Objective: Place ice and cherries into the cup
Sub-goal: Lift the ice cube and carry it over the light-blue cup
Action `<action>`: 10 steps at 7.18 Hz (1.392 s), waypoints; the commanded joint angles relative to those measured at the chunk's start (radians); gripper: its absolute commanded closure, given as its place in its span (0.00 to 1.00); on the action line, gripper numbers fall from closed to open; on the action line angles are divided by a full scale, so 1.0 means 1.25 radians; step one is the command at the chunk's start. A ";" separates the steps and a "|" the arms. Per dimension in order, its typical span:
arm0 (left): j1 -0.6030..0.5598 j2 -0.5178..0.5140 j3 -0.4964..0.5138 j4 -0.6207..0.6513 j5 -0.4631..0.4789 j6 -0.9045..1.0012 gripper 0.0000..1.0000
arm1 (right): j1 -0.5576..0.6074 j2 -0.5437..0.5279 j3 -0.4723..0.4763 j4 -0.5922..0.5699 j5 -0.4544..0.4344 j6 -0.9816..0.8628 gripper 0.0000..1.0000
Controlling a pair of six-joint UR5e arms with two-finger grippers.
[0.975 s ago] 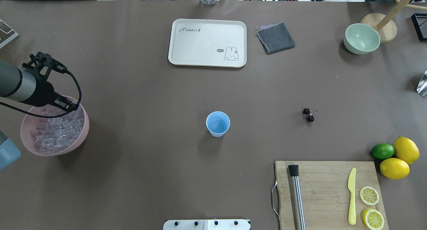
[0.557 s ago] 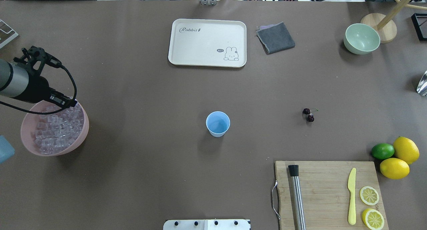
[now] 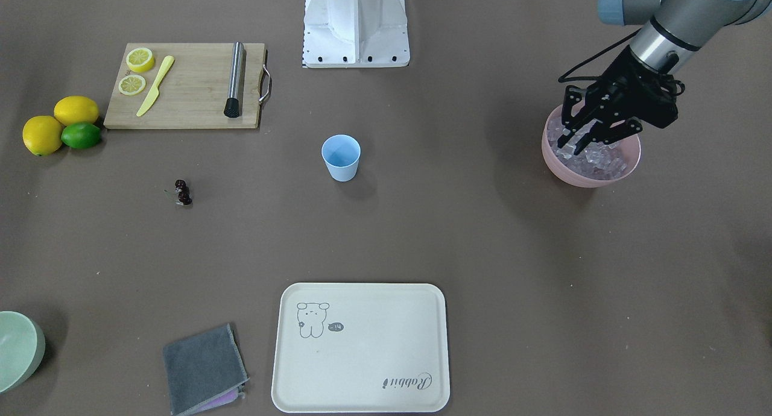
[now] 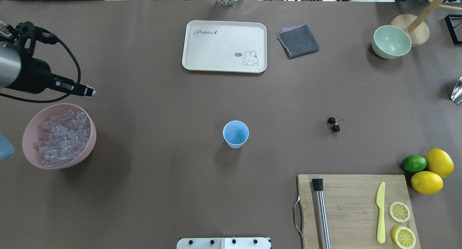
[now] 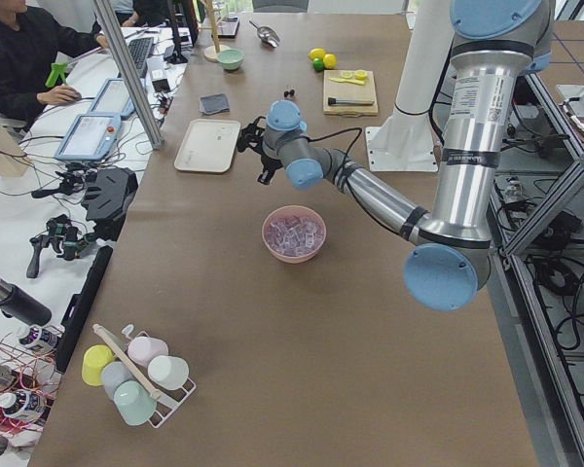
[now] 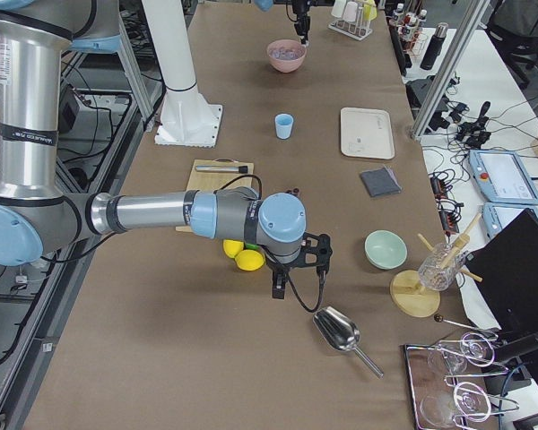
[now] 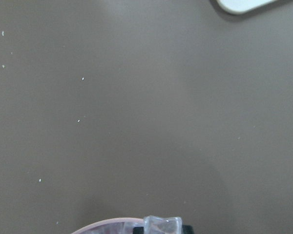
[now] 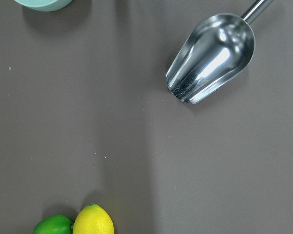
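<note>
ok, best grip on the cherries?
Probably top-down on the cherries, jaws closing across the pair of dark fruits, not the thin green stem: they lie low on the table, and the stem looks too fine to pinch.

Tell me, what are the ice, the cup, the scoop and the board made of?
Ice: clear, faintly lilac cubes; real or plastic, can't tell. Cup: probably plastic; smooth, even light blue. Scoop: metal, likely steel; mirror-shiny. Board: wood, maybe bamboo; pale strips with grain lines.
</note>
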 commanded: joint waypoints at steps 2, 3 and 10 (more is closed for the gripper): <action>0.213 -0.233 0.033 -0.016 0.152 -0.321 1.00 | -0.001 0.002 -0.004 0.037 0.002 0.002 0.00; 0.333 -0.279 0.051 -0.015 0.315 -0.376 1.00 | 0.000 0.002 -0.004 0.040 0.001 0.000 0.00; 0.450 -0.360 0.207 -0.070 0.466 -0.406 1.00 | -0.005 0.005 0.000 0.040 0.003 0.003 0.00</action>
